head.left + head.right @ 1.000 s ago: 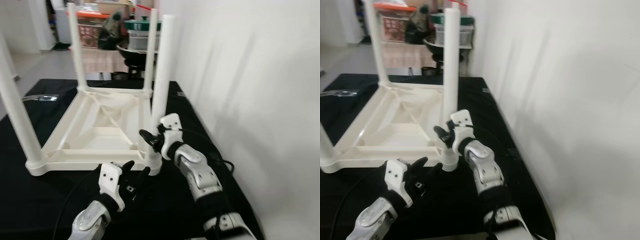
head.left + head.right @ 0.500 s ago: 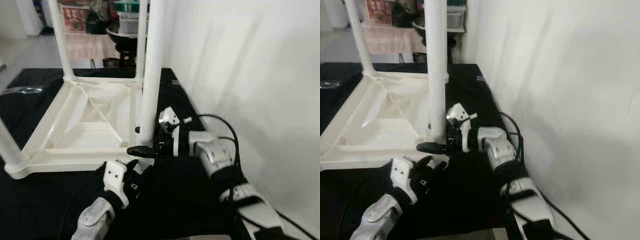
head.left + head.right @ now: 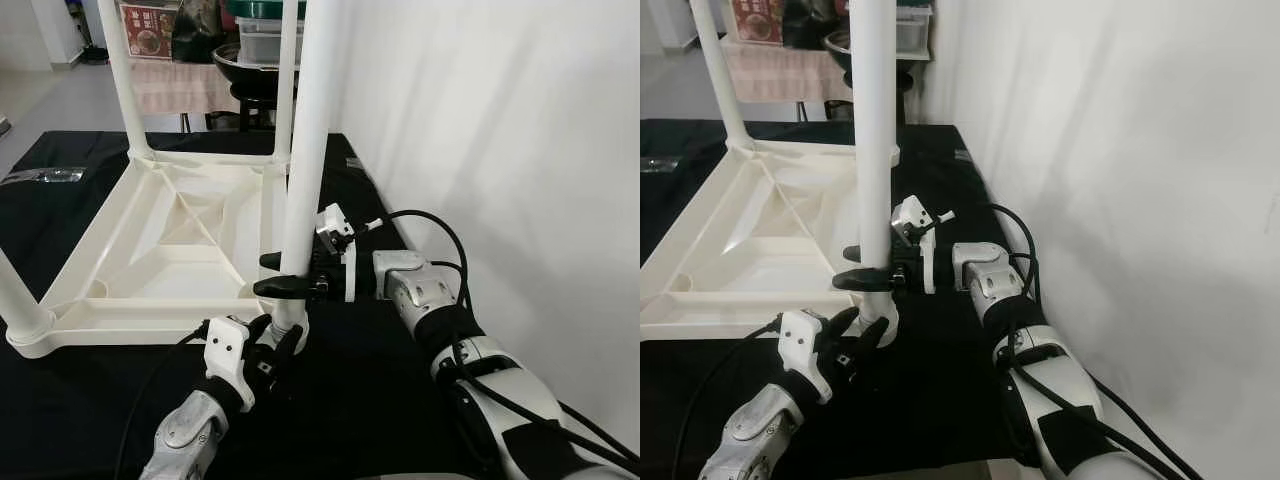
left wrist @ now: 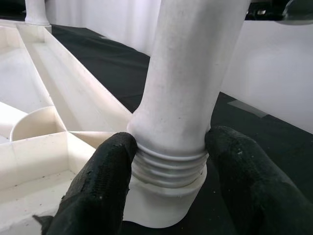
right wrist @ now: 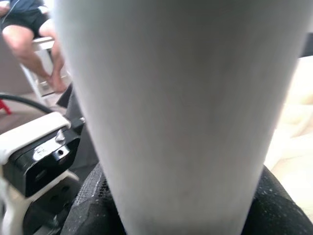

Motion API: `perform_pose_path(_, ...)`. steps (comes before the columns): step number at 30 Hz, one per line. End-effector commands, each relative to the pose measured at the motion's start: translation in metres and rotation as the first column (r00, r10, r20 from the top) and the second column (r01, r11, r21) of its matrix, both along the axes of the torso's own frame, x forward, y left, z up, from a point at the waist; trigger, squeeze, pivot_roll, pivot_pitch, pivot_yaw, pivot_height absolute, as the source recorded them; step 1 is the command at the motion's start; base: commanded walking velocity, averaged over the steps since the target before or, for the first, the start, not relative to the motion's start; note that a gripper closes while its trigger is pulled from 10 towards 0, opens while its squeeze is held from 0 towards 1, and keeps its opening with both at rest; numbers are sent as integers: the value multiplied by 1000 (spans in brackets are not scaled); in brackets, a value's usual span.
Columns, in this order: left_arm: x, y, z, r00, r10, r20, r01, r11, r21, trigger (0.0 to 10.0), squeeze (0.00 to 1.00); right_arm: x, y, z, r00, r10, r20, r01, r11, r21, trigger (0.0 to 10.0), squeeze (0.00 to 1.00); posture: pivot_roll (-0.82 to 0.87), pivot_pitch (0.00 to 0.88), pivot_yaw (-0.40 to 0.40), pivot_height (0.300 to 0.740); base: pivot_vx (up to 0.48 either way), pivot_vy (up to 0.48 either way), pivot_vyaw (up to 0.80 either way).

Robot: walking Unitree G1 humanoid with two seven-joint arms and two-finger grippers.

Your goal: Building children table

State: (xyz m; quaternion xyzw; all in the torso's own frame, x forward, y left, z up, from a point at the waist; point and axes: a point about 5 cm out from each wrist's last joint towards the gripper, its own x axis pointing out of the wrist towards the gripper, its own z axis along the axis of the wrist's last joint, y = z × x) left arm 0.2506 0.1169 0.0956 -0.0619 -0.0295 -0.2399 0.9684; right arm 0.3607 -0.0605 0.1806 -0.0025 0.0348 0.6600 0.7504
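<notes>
Table leg point(image 3: 305, 150), centre frame, stands in the upturned table point(image 3: 170, 240) corner socket; we judge it light, stiff, slick. Right gripper point(image 3: 275, 273) clenches its shaft, left gripper point(image 4: 168, 161) pinches the threaded base.

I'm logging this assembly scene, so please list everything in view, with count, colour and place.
Table top: one, cream-white plastic, upside down on the black cloth.
Table legs: four, white; the near-right one stands in its corner socket, screw threads still showing.
Cloth: one, black, under the table top.
Wall: white, on the robot's right.
Pots and containers: several, dark and green, on a stand behind the table.
Person's legs: seated, in the right wrist view.
Left gripper: black fingers either side of the leg's threaded base.
Right gripper: black fingers around the same leg, higher up.
</notes>
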Motion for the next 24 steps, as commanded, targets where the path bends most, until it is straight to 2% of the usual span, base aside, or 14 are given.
perform_pose_path(1, 1, -4, -1, 1000, -7, -1, 7, 1000, -8, 10000, 0, 1, -2, -7, 998, -58, -24, 59, 998, 22, 0, 0, 60, 0, -104, 740, 0, 0, 0)
perform_pose_path(3, 0, -4, 0, 1000, -9, 0, 9, 1000, -10, 10000, 0, 3, -9, -19, 975, -222, 4, 222, 975, -19, 0, 0, 50, 0, -98, 740, 0, 0, 0)
perform_pose_path(5, 0, -4, 0, 1000, -9, 1, 9, 1000, -10, 10000, 0, 2, -10, -24, 966, -256, 16, 257, 966, -38, 0, 0, 48, 0, -98, 740, 0, 0, 0)
perform_pose_path(6, -1, -3, 0, 1000, -11, 1, 11, 1000, -11, 10000, 0, 5, -14, -45, 843, -537, 32, 536, 834, -131, 0, 0, 39, 0, -95, 740, 0, 0, 0)
perform_pose_path(7, -1, -3, 0, 1000, -11, 1, 11, 1000, -11, 10000, 0, 5, -14, -45, 843, -537, 32, 536, 834, -131, 0, 0, 39, 0, -95, 740, 0, 0, 0)
perform_pose_path(8, -1, -2, 0, 1000, -11, 2, 11, 1000, -12, 10000, 0, 1, -23, -58, 678, -732, 65, 730, 661, -176, 0, 0, 7, 0, -84, 740, 0, 0, 0)
perform_pose_path(9, -1, -1, 1, 1000, -12, 2, 12, 1000, -13, 10000, 0, -3, -32, -66, 537, -838, 99, 836, 511, -201, 0, 0, 7, 0, -84, 740, 0, 0, 0)
perform_pose_path(10, -1, 0, 0, 1000, -13, 0, 13, 1000, -16, 10000, 0, -13, -24, -70, 555, -825, 108, 825, 529, -200, 0, 0, -9, 0, -62, 740, 0, 0, 0)
perform_pose_path(11, -1, 0, 0, 1000, -13, 0, 13, 1000, -16, 10000, 0, -13, -24, -70, 555, -825, 108, 825, 529, -200, 0, 0, -9, 0, -62, 740, 0, 0, 0)
perform_pose_path(14, 2, -1, 0, 1000, -22, -4, 22, 1000, -22, 10000, 0, -20, 0, -74, 691, -717, 90, 719, 668, -191, 0, 0, 6, 0, -73, 740, 0, 0, 0)
perform_pose_path(19, 3, 0, 0, 1000, -20, -2, 20, 1000, -20, 10000, 0, -15, 4, -70, 675, -731, 96, 734, 653, -190, 0, 0, 7, 0, -69, 740, 0, 0, 0)
perform_pose_path(22, 3, 0, 1, 1000, -5, 2, 5, 1000, -19, 10000, 0, -12, 6, -61, 640, -763, 94, 765, 621, -170, 0, 0, 14, 0, -72, 740, 0, 0, 0)
perform_pose_path(23, 4, 0, 1, 1000, -2, 4, 2, 1000, -19, 10000, 0, -9, 4, -54, 618, -782, 78, 783, 604, -147, 10000, 0, 14, 0, -75, 740, 0, 0, 0)
perform_pose_path(24, 4, 0, 1, 1000, -2, 4, 2, 1000, -19, 10000, 0, -9, 4, -54, 618, -782, 78, 783, 604, -147, 10000, 0, 14, 0, -75, 740, 0, 0, 0)
